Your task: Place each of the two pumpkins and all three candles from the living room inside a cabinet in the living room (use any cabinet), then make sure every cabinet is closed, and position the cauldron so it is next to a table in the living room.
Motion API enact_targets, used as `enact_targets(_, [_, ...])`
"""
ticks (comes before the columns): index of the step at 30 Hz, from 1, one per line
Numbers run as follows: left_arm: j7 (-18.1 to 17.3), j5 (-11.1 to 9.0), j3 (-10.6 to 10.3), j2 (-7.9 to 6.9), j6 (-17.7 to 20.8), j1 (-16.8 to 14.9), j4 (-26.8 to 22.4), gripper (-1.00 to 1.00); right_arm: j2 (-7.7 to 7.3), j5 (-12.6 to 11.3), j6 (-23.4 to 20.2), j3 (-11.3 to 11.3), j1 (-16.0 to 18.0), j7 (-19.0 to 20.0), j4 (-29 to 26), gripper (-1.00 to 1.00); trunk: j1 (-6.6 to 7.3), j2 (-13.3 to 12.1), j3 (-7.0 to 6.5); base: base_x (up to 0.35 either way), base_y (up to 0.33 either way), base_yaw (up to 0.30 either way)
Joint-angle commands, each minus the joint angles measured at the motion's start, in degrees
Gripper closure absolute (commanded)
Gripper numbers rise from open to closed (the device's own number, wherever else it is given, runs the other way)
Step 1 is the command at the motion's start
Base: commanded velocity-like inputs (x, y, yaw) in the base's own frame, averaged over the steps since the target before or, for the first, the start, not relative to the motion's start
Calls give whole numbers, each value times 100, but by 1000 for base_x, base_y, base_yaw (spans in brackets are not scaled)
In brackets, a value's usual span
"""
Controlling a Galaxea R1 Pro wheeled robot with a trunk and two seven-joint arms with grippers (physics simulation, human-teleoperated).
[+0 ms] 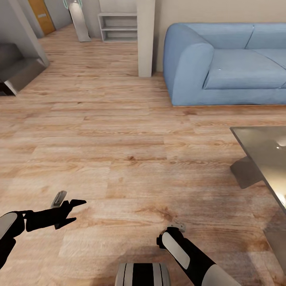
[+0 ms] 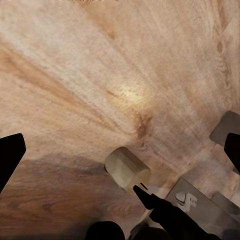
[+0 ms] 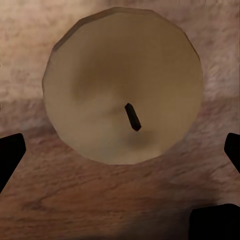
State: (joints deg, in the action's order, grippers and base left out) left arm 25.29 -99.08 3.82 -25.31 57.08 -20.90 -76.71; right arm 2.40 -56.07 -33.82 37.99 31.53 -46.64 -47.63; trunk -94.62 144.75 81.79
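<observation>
Cream round wax candle (image 3: 122,85) stands on wooden floor (image 1: 119,151) below right fingers (image 3: 10,155), spread; left fingers (image 1: 77,203) spread too.

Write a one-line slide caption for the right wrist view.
Open right gripper poised directly above a cream round candle with a dark wick, standing on the wood-plank floor.

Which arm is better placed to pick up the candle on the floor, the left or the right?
Likely the right: the right claw hangs directly over the candle, open. The left claw is off to the side, also open.
</observation>
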Motion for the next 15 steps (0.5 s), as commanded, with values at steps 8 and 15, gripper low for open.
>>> enact_targets(8, [64,-58,5,0,14,-2,15,-100,-3,-34,51,16,7,-36,-1,-100,1,2,4,124,0,0])
enact_targets(15, [64,-50,5,5,14,-2,22,-100,-3,-32,58,16,3,-38,0,-100,1,2,4,6,0,0])
